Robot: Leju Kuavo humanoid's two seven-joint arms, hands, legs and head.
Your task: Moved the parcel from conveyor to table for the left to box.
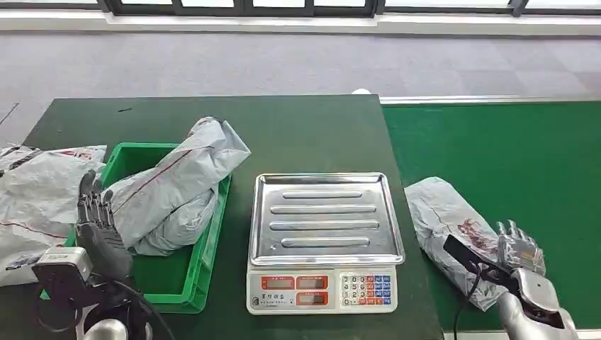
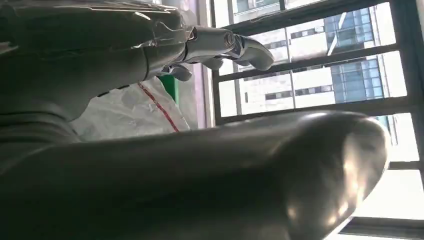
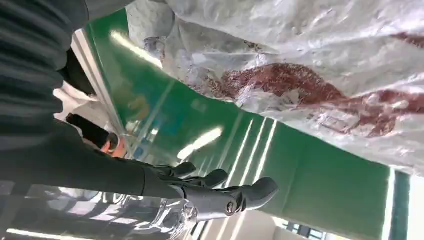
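A grey plastic parcel (image 1: 445,225) with red print lies on the green conveyor (image 1: 524,156), close to the table's edge. My right hand (image 1: 521,249) is just to the right of it, fingers apart and holding nothing. The right wrist view shows the parcel (image 3: 310,65) close beside the open fingers (image 3: 220,192), not touching them. My left hand (image 1: 98,221) is raised over the left rim of the green box (image 1: 186,280), fingers extended and empty. Its fingers (image 2: 225,45) stretch out near a grey bag (image 2: 130,110).
A grey bagged parcel (image 1: 177,185) lies partly in the green box and sticks out over its rim. More grey bags (image 1: 35,198) are piled at the table's left edge. A steel-topped scale (image 1: 322,237) stands between the box and the conveyor on the dark green table (image 1: 283,127).
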